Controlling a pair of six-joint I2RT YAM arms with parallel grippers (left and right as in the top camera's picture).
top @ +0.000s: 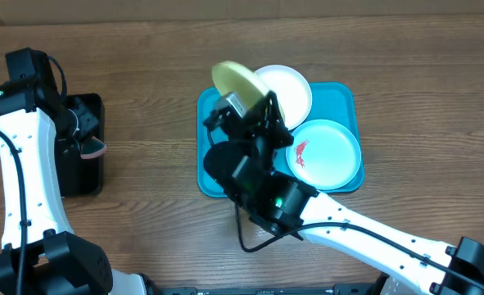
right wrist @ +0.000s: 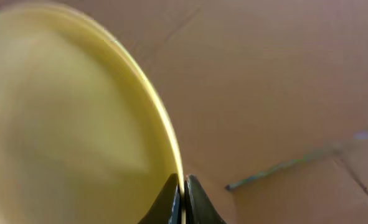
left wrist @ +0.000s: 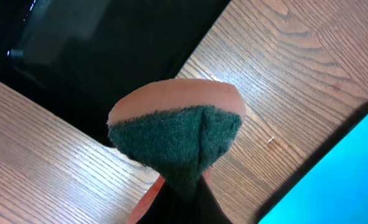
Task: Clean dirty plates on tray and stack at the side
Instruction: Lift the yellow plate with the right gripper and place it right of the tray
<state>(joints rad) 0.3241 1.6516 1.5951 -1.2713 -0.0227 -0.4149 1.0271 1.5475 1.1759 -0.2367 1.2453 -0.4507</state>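
One yellow plate [top: 235,79] held on edge, rim clamped by right gripper [right wrist: 184,200]. Sponge [left wrist: 174,130], pinched in left gripper [top: 86,141], well left.

Plates, three: one yellow-green plate [top: 235,80], one white plate [top: 289,90], one light-blue plate [top: 332,152]. On these I count one red smear [top: 300,152]; any others are hidden from me. Trays, two: one teal tray [top: 346,98] and one black tray [top: 90,176]. Cleaning items, one: a single sponge [left wrist: 174,127] of two layers, orange and dark green. Arms, two, both mine, each ending in one two-fingered tool: my left tool [left wrist: 177,202] and my right tool [right wrist: 184,196]. Supporting surface, one: the wooden tabletop [top: 143,65].
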